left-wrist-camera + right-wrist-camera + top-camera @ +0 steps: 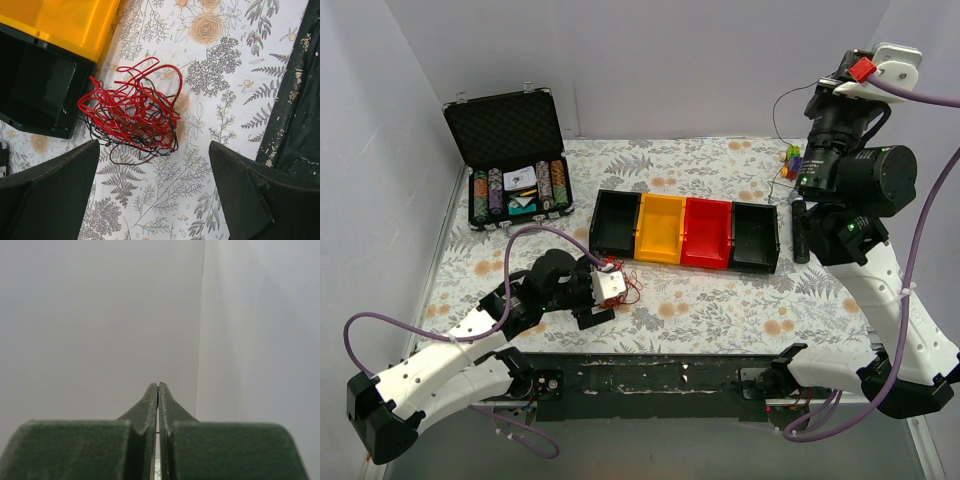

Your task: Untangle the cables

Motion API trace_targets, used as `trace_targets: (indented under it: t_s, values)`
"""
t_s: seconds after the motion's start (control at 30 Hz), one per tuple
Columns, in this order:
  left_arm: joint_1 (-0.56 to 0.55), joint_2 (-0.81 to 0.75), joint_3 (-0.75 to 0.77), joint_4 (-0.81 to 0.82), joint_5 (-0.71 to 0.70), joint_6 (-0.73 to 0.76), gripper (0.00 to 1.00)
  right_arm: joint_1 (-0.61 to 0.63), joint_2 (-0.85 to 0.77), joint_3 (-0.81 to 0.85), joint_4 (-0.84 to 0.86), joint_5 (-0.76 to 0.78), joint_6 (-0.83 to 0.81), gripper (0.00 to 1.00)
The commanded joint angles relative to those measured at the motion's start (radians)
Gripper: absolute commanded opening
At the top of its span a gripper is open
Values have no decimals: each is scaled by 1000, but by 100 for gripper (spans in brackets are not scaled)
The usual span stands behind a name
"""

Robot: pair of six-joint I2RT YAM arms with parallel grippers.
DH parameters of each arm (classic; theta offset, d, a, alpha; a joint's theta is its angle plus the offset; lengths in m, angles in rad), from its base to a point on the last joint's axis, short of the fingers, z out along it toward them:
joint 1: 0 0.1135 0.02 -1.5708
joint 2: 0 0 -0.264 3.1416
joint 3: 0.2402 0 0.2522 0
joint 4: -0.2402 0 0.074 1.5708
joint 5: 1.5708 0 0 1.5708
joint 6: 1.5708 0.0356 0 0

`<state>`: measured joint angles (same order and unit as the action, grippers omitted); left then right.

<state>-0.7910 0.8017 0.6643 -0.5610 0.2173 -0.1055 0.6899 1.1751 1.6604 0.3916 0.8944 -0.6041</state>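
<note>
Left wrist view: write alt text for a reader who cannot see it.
A tangled ball of thin red and dark cables lies on a floral tablecloth, just ahead of the open left gripper, whose dark fingers fill the bottom corners. A yellow bin and a black bin sit at the upper left, beside the tangle.

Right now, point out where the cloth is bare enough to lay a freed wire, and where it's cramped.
Bare: the cloth in front of the bins, right of the cables; also the strip behind the bins, right of the chip case. Cramped: around the cables, between the open left tool and the black bin.
</note>
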Motion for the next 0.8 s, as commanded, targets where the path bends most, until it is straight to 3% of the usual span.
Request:
trace_targets:
  t_s: [0.0,0.37,0.77]
  values:
    - [4,-7,11,0,2,-7,92,-35,0,-27,3,-25,44,1]
    - [6,-15,6,-2,-7,-8,92,-135,-18,-135,-74,-72,191,1]
    - [4,-19,8,-10,-15,3,92,-161,-61,-319,-106,-80,339,1]
